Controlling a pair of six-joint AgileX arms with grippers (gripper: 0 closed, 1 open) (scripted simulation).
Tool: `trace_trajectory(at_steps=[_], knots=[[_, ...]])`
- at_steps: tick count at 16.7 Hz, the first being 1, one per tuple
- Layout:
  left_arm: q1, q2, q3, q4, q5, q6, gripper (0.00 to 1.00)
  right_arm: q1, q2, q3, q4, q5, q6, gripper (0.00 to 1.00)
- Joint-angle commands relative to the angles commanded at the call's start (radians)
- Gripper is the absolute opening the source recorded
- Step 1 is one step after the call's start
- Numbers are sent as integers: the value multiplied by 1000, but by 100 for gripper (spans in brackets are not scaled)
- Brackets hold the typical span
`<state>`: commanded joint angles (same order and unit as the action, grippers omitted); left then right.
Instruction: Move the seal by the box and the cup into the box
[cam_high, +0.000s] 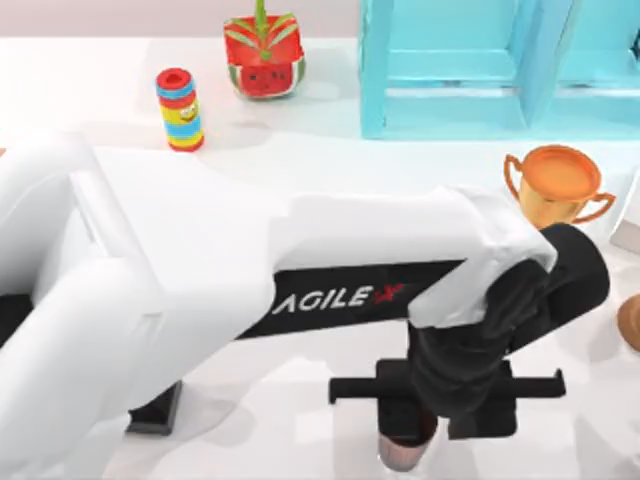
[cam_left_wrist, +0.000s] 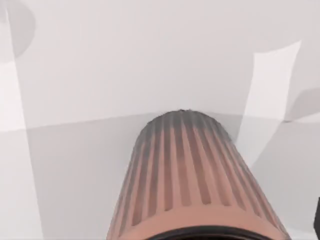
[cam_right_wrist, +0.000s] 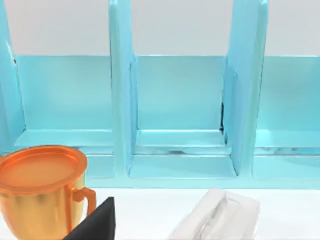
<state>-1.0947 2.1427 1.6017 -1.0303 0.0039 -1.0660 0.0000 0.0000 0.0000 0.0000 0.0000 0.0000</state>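
Left arm is stretched across the table (cam_high: 300, 150) toward the near right, with the left gripper (cam_high: 412, 440) right over the cup (cam_high: 402, 455) at the near edge. Can't tell from here if it's actually clamped on it. Its wrist view has the ribbed copper cup (cam_left_wrist: 187, 185) up close. Trophy (cam_high: 556, 185) sits in front of the turquoise shelf (cam_high: 470, 70).

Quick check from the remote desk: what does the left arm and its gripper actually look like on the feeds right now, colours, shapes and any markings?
The left arm has bulky, rounded white shells. Its forearm carries a black panel lettered AGILE in white, ending in a red X. Towards the wrist the casing turns black and rounded. The left gripper is black too, mounted under a flat black crossbar that juts out to both sides. No loose cables show.
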Motion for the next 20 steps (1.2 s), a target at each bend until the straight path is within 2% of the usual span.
trace_trajectory(at_steps=[2,3,13,20], knots=[[0,0,0,0,0,0,2,0,0,0,0,0,0,100],[0,0,0,0,0,0,0,0,0,0,0,0,0,100],[8,-17,-6,-9,-1,10,0,0,0,0,0,0,0,100],[112,-303,-105,-186,-1,111,0,0,0,0,0,0,0,100]])
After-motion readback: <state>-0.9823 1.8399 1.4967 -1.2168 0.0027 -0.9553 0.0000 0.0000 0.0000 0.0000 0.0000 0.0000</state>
